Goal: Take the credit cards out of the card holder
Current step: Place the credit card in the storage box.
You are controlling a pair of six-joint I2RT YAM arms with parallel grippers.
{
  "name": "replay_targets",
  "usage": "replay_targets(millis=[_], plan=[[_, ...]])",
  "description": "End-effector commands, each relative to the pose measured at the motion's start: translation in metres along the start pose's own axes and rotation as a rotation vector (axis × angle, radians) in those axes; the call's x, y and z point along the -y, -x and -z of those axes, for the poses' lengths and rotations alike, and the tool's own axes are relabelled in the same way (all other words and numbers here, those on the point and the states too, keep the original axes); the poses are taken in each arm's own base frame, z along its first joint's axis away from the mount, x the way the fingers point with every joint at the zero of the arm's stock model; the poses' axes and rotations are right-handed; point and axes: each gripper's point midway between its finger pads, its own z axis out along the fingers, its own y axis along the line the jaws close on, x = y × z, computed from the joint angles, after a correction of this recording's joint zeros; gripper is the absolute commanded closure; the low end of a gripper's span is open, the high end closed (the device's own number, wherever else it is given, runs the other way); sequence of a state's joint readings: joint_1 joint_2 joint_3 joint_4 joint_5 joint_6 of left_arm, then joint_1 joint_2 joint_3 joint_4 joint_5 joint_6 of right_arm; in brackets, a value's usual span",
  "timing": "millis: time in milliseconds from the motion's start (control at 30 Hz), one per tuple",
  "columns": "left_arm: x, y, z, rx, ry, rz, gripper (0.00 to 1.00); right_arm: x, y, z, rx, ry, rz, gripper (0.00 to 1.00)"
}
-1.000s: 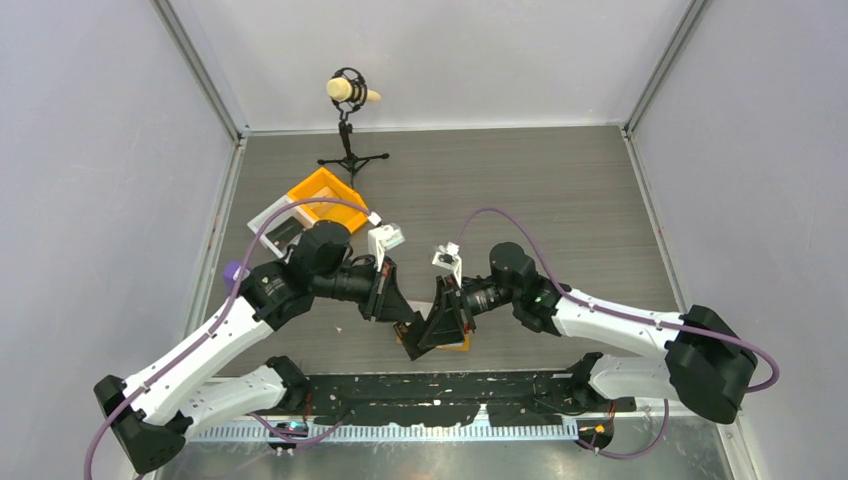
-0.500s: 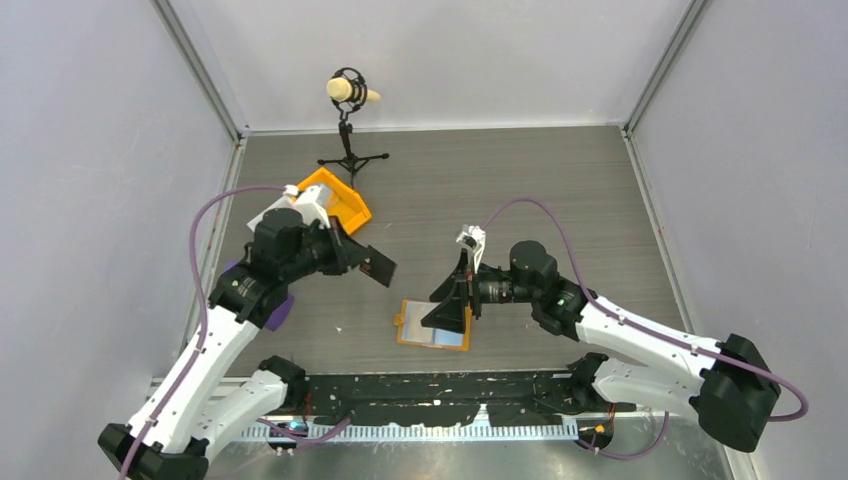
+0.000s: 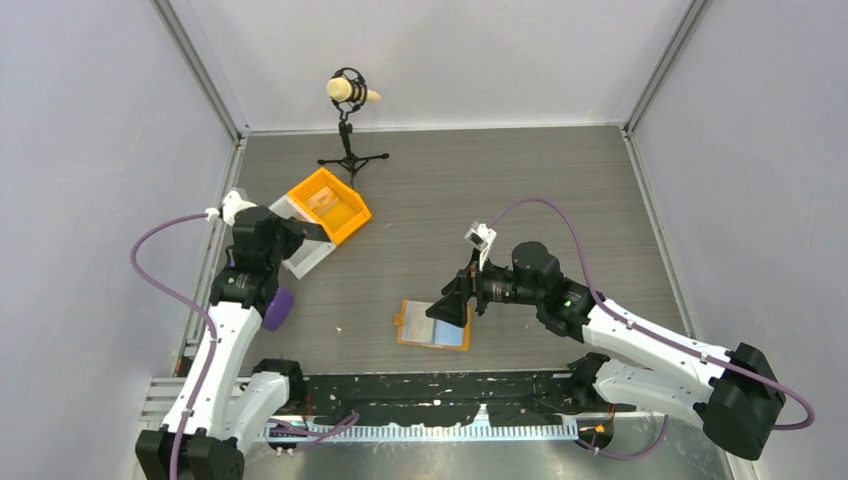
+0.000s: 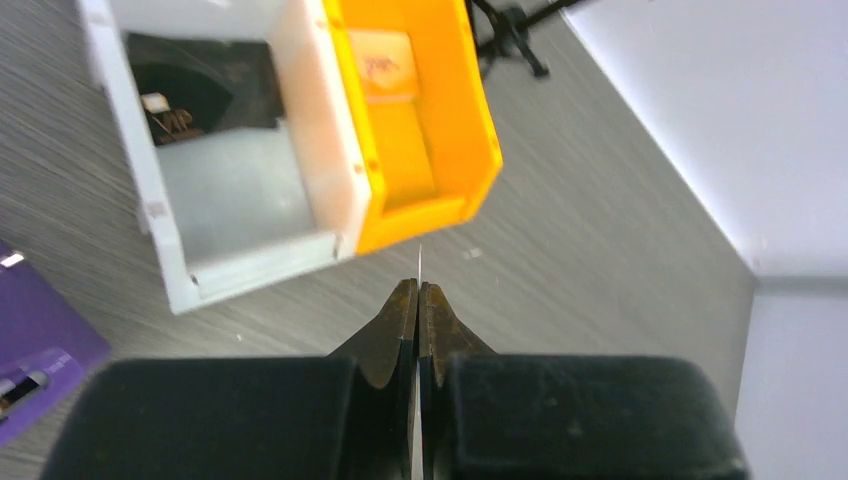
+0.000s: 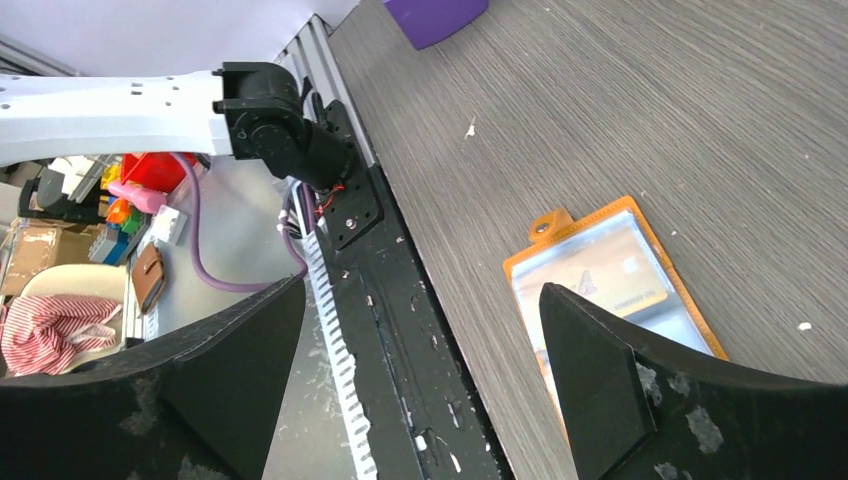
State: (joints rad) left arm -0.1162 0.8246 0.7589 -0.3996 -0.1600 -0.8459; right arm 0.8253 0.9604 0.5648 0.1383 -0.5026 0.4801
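Observation:
The card holder [image 3: 433, 327] lies open and flat on the table near the front edge, its blue-grey pockets up inside an orange rim [image 5: 520, 262]. My right gripper [image 3: 447, 305] hovers high above its right part, jaws wide open and empty [image 5: 422, 290]. My left gripper [image 3: 305, 233] is far off to the left, over the near corner of the white tray. Its jaws are shut [image 4: 419, 285] on a thin credit card [image 4: 420, 262], which shows only edge-on as a fine pale line between the fingertips.
A white tray [image 4: 240, 190] and an orange bin [image 4: 420, 130] stand side by side at the back left; something dark lies in the tray's far end. A purple object [image 3: 278, 308] sits by the left arm. A microphone stand [image 3: 350, 130] is at the back.
The left arm swung away from the holder to the left, carrying the card over to the white tray. The right gripper opened and let go of the card.

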Motion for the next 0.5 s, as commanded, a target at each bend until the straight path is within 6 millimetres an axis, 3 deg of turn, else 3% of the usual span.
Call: replay_targets(millis=[0,100,200,467], plan=[[-0.006,0.050,-0.018,0.194,0.050,0.119,1.00,0.003,0.021,-0.001,0.039,-0.043,0.007,0.04],[-0.014,0.061,-0.030,0.242,0.069,0.128,1.00,0.002,0.022,-0.001,0.034,-0.040,-0.008,0.05],[-0.039,0.074,-0.038,0.313,0.159,0.188,1.00,0.000,0.023,-0.002,0.034,-0.031,-0.010,0.05],[-0.058,0.086,-0.067,0.376,0.216,0.135,1.00,-0.006,0.027,0.006,0.034,-0.037,0.003,0.05]])
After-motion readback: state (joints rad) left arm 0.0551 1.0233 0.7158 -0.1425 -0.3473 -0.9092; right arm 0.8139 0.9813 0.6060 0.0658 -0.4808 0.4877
